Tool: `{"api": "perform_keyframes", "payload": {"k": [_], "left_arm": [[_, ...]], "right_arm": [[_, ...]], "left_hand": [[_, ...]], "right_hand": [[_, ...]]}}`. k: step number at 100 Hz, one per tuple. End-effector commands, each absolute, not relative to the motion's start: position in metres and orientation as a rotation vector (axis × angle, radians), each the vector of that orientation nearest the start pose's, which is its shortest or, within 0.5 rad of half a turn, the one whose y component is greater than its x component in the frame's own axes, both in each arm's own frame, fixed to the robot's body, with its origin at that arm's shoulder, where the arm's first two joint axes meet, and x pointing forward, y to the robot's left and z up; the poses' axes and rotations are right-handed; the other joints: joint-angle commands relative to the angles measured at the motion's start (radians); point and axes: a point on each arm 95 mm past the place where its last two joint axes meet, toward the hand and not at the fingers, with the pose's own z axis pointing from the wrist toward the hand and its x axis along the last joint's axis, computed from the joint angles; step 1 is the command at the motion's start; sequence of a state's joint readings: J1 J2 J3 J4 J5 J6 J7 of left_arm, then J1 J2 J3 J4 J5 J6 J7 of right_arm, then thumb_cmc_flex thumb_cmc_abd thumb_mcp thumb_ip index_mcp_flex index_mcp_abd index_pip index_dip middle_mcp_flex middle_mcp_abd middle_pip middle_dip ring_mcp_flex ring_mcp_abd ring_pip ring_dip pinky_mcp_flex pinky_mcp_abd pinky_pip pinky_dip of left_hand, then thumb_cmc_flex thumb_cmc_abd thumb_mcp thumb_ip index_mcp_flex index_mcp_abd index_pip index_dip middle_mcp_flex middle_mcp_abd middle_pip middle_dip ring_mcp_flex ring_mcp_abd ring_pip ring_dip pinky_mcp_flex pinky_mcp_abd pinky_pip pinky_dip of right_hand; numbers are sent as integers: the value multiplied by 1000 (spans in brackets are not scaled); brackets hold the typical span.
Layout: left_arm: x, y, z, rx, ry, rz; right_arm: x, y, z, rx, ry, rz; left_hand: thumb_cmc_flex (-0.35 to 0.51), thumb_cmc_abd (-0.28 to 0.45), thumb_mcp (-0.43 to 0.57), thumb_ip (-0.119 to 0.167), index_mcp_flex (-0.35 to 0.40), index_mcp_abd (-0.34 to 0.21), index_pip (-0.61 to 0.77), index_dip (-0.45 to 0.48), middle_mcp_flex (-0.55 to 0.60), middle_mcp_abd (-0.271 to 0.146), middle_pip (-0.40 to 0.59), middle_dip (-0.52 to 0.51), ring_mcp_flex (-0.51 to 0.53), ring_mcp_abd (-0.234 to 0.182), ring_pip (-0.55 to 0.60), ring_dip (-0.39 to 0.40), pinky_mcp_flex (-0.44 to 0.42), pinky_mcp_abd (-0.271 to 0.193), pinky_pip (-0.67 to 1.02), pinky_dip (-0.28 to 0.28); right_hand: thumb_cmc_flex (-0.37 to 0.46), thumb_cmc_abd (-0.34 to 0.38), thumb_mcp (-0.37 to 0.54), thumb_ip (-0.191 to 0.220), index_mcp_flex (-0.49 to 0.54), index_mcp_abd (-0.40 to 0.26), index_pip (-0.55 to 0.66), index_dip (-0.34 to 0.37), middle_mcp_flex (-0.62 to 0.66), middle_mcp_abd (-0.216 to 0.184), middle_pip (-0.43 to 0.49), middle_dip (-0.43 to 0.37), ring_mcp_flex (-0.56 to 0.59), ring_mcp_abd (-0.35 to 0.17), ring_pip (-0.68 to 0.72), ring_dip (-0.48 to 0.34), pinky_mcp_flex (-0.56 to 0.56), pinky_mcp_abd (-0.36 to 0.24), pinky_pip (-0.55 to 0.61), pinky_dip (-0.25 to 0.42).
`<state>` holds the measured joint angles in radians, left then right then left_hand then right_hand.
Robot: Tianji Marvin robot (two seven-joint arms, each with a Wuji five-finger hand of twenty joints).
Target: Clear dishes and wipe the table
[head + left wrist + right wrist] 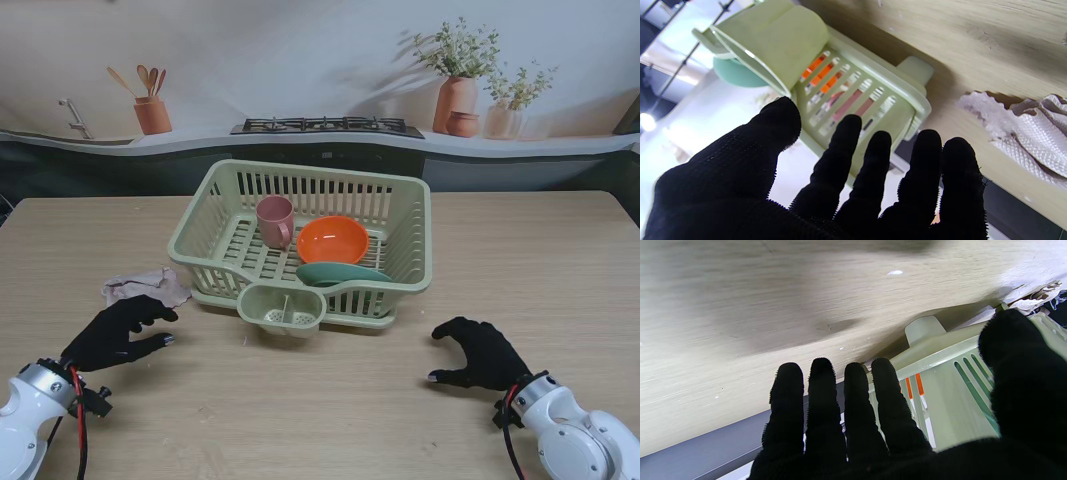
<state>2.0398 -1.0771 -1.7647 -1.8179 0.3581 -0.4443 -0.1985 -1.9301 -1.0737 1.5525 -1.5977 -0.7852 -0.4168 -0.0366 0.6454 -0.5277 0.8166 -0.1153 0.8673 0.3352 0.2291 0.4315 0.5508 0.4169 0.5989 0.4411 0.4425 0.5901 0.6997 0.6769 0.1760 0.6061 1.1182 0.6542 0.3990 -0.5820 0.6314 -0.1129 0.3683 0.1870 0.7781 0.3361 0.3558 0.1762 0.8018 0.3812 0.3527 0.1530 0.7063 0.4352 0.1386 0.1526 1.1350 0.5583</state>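
Both black-gloved robot hands, left robot hand (118, 332) and right robot hand (483, 354), are hovering spread and empty, the crumpled pale cloth (145, 287) lying just beyond the left one.

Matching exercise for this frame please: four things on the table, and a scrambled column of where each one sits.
Things:
1. pink cup
2. orange bowl
3. crumpled cloth
4. right robot hand

Places:
A. on the table, left of the rack
B. over bare table, right of the rack
C. rack's back left
D. rack's middle, beside the cup

Pairs: 1-C, 2-D, 3-A, 4-B
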Motion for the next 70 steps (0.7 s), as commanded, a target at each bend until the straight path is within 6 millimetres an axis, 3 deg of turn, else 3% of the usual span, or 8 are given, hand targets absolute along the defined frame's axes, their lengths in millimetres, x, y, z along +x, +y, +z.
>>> {"api": "perform_keyframes", "payload": {"k": [1, 70], "left_arm": [[294, 123, -300, -1629, 1259, -1932], [294, 125, -301, -1618, 1263, -1936]], "right_arm": [[301, -95, -381, 1476, 1515, 1652], [299, -95, -380, 1485, 1512, 1652]], "left_hand": [[-35, 6, -3, 6, 10, -1, -10, 11, -22, 13, 5, -12, -13, 11, -7, -1, -7, 20, -21, -17], [-36, 11, -11, 7, 11, -5, -8, 14, -15, 8, 2, -14, -11, 10, -10, 0, -19, 10, -27, -27]], "right_hand": [[-31, 7, -10, 44, -37, 13, -2, -3, -32, 1, 12, 4, -30, -23, -4, -6, -14, -23, 10, 2], [-29, 14, -2, 40, -30, 12, -3, -4, -32, 1, 12, 4, -30, -24, -5, -6, -14, -25, 6, 7]]}}
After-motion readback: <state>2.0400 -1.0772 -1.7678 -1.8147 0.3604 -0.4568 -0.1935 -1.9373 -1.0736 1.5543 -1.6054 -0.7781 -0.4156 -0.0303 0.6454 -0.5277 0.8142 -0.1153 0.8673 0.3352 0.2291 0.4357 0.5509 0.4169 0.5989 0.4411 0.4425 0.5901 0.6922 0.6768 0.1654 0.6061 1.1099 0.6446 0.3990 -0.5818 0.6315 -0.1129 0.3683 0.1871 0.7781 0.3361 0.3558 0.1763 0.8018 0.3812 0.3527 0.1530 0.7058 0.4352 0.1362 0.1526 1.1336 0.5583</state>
